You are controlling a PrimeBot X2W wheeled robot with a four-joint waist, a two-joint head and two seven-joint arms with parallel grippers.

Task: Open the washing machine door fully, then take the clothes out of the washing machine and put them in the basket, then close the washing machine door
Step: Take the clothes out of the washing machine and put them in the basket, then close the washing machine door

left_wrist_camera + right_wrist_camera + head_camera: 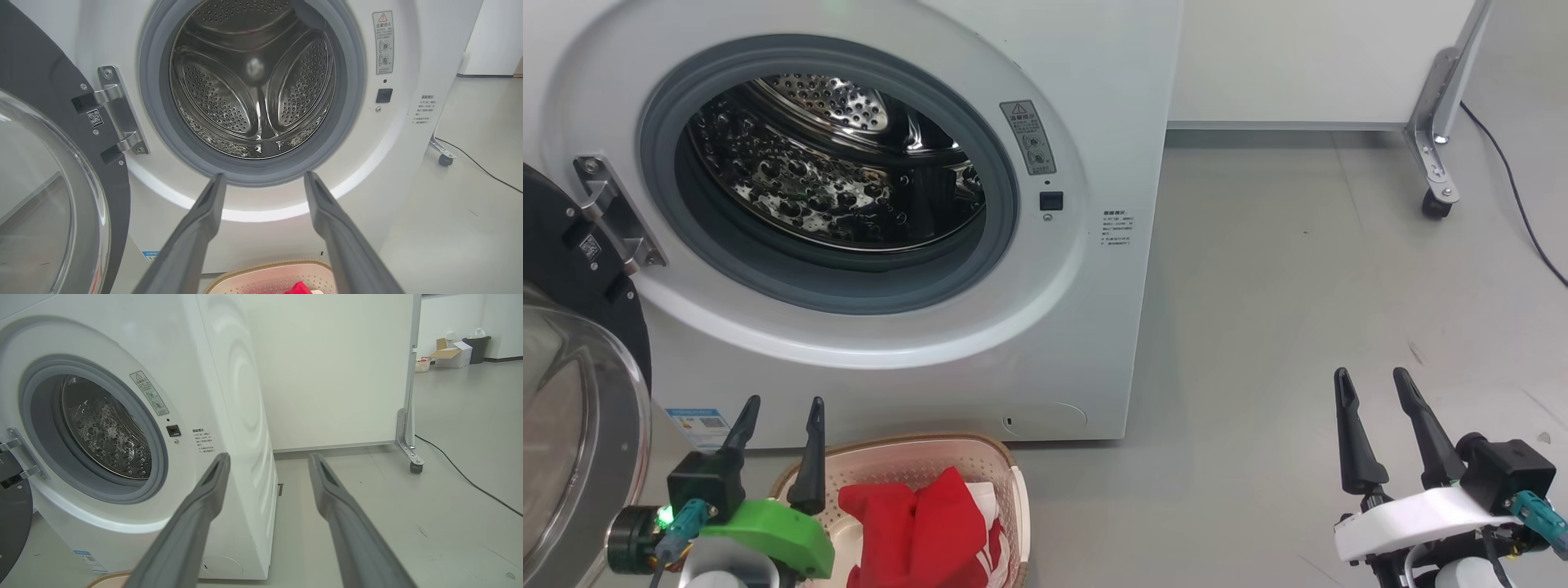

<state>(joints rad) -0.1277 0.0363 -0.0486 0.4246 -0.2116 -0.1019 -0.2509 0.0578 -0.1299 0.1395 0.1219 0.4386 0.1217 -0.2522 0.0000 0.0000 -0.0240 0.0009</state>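
Closing the washing machine door (560, 245) appears to be the step in hand. Head view: the left claw (785, 402) has its fingers spread and empty. The cream perforated basket (907, 442), holding the soft red clothes (915, 514), lies just to its right, and the glossy black door hangs open to its left. The right claw (1370, 373), likewise spread, hovers over grey floor (1258, 286). Left wrist view: ahead of the fingers (196, 232), the dimpled steel drum (212, 94) looks empty within its grey rubber gasket (153, 106). Right wrist view: the boxy white washing machine (229, 375) sits left of the claw. Next, the left claw likely must push the door round its hinge (118, 110).
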